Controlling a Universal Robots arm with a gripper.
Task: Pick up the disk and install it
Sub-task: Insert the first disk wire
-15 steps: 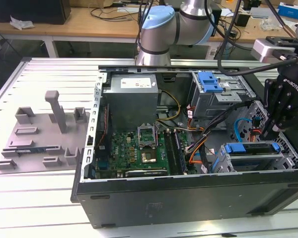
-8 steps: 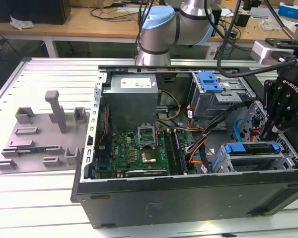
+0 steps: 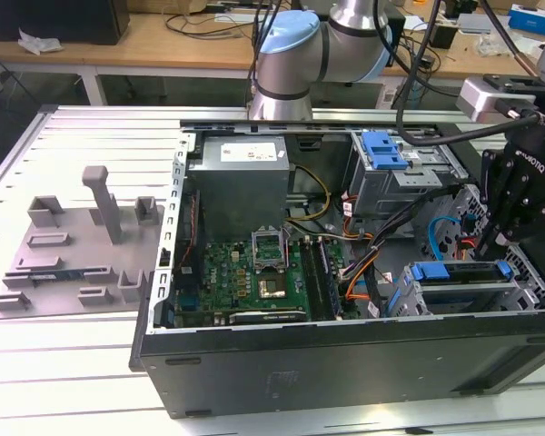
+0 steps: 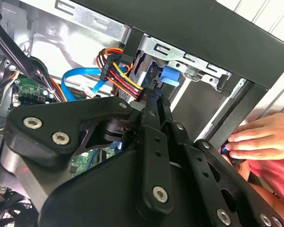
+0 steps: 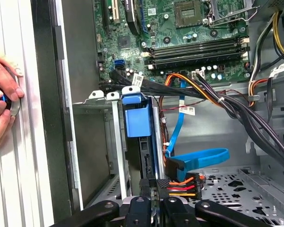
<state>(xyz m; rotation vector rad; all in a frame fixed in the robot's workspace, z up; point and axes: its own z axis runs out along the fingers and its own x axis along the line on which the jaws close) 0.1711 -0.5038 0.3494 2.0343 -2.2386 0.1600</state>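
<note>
One black claw [image 3: 488,243] hangs at the exterior view's right, over the open case [image 3: 345,363], with its tip just above the drive cage [image 3: 454,300] at the lower right of that frame. Claw state: closed. In the second wrist view the fingers [image 4: 151,132] are drawn together, with no clear gap at the tips. The disk [image 3: 459,272] sits in that cage, its blue carrier showing at both ends. In the first wrist view the disk [image 5: 137,118] stands between the cage's metal walls, and the claw [image 5: 154,187] meets its near end. Whether the tips pinch the disk or merely press on it cannot be told. A bundle of orange, red and black wires [image 5: 182,187] lies just beside the tips, and a blue cable [image 5: 199,158] loops near it. In the exterior view the board [image 3: 245,272] occupies the middle of the case, with a grey box [image 3: 241,177] above it in the frame and a blue latch [image 3: 384,150] toward the upper right. A grey tray [image 3: 73,245] lies on the table [image 3: 64,381] at the exterior view's left, close beside the case. A person's hands are beside the case in both wrist views and hold a small blue item that cannot be identified.
</note>
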